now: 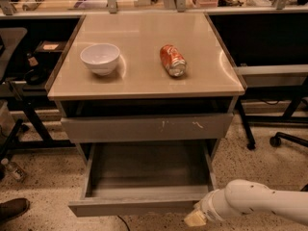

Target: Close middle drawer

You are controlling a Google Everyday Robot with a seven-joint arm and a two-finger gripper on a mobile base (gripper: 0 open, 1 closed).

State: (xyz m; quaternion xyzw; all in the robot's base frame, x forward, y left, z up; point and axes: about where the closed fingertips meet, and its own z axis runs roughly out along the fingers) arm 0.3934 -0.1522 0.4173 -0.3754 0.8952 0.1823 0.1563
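Writing: none can be read. The can [173,60] shows orange-red and white print, too blurred to name a brand.
Can: lies on its side on the tan cabinet top [144,83], its silver end facing the camera.
Bowl [100,58]: white, upright, left of the can and well apart from it.
Middle drawer [139,206]: pulled far out toward the camera at the bottom of the cabinet, its grey tray interior in full view.
Scratched drawer front [147,127]: directly above, pushed in — white marks right of centre.
Gripper [195,219]: at the end of the white arm coming in from the lower right, just beside the right end of the middle drawer's front; whether it touches cannot be told, but its grip stands wide open.
Around: a brown shoe [12,210] and a small bottle [10,169] on the speckled floor at left — a chair caster [275,140] at right.
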